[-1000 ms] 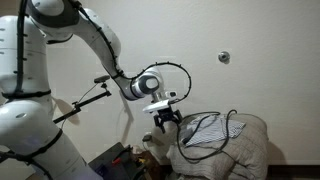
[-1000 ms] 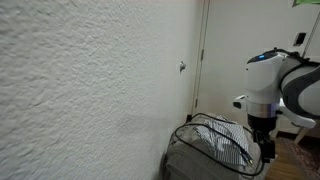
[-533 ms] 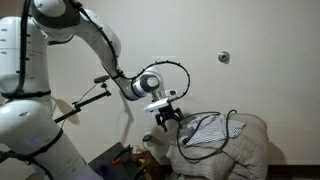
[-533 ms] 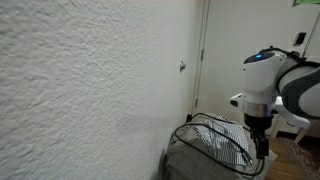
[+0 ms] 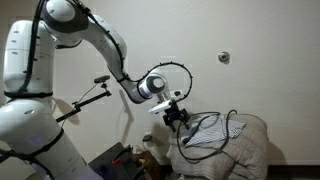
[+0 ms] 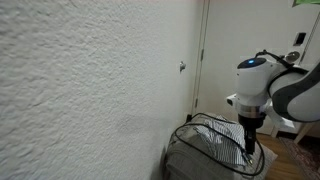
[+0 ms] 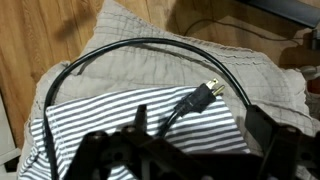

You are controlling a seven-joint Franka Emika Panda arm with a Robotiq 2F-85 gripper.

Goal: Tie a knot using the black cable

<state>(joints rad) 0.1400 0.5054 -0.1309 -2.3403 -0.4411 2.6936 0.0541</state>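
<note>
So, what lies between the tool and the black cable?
Nothing: in the wrist view the open tool hangs over the black cable on striped cloth, only air between.

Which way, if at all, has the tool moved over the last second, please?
Yes. In an exterior view the tool has shifted right, toward the round wall fitting.

The black cable [image 7: 150, 41] is thin, flexible and slack. It forms one wide open arc just beyond the top edge of the striped cloth [image 7: 110, 115] and descends past both sides. Its plug end [image 7: 208, 91], prongs visible, rests at the cloth's upper right edge, with the cord trailing diagonally down-left across the stripes.
</note>
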